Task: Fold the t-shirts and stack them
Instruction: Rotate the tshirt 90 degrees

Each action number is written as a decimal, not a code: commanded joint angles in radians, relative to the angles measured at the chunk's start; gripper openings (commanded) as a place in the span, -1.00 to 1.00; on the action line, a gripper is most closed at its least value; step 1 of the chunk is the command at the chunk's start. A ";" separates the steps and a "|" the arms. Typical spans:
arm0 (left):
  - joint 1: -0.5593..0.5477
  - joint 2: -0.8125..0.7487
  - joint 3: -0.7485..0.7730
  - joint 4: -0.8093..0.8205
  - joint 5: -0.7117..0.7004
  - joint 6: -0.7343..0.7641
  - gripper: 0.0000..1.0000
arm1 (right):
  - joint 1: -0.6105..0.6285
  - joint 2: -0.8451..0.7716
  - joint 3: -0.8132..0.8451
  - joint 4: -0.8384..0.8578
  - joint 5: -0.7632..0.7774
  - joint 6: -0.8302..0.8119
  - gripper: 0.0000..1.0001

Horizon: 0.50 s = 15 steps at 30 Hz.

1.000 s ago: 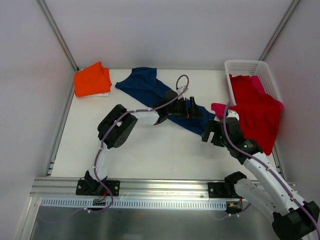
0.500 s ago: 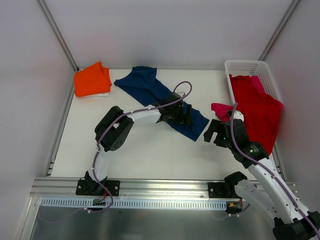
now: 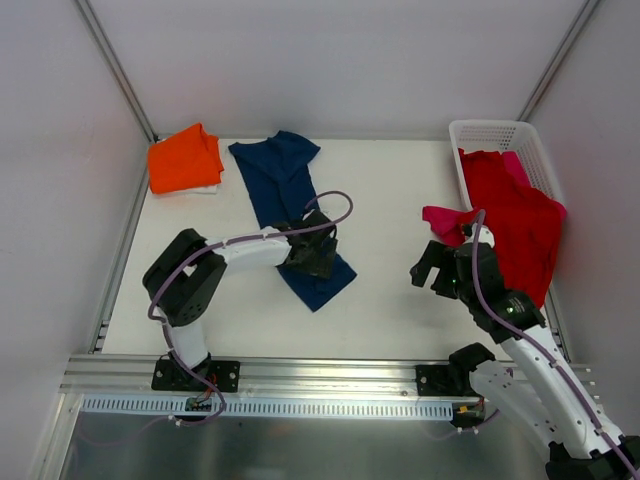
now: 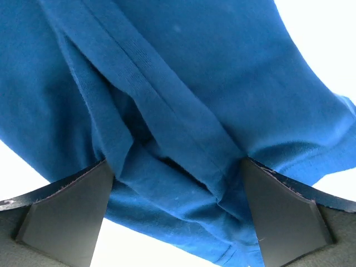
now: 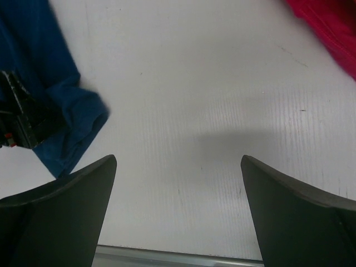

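The navy blue t-shirt (image 3: 275, 175) lies as a long band from the back of the table down to the front middle. My left gripper (image 3: 318, 258) sits on its near end. In the left wrist view the jaws stand wide apart with bunched navy cloth (image 4: 194, 83) between them, around my left gripper (image 4: 175, 183). My right gripper (image 3: 432, 270) is open and empty above bare table (image 5: 178, 189); the shirt's end (image 5: 61, 128) shows at the left of that view. The orange t-shirt (image 3: 185, 160) lies folded at the back left. No chest print shows.
A white lattice basket (image 3: 490, 128) stands at the back right. A red t-shirt (image 3: 515, 215) spills out of it and a pink one (image 3: 445, 218) lies beside it, close to my right arm. Red cloth (image 5: 328, 22) shows at the top right of the right wrist view.
My left gripper has swung left and nearer with the navy shirt's end, so the shirt now lies nearly straight front to back. My right gripper has drawn back slightly.
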 commanded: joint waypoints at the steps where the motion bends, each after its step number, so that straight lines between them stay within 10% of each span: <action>1: -0.001 -0.112 -0.105 -0.235 -0.146 -0.028 0.96 | 0.001 0.002 0.005 0.007 -0.018 0.025 0.99; 15: -0.004 -0.730 0.019 -0.238 -0.194 0.037 0.98 | 0.050 0.053 0.042 0.025 -0.087 0.106 0.99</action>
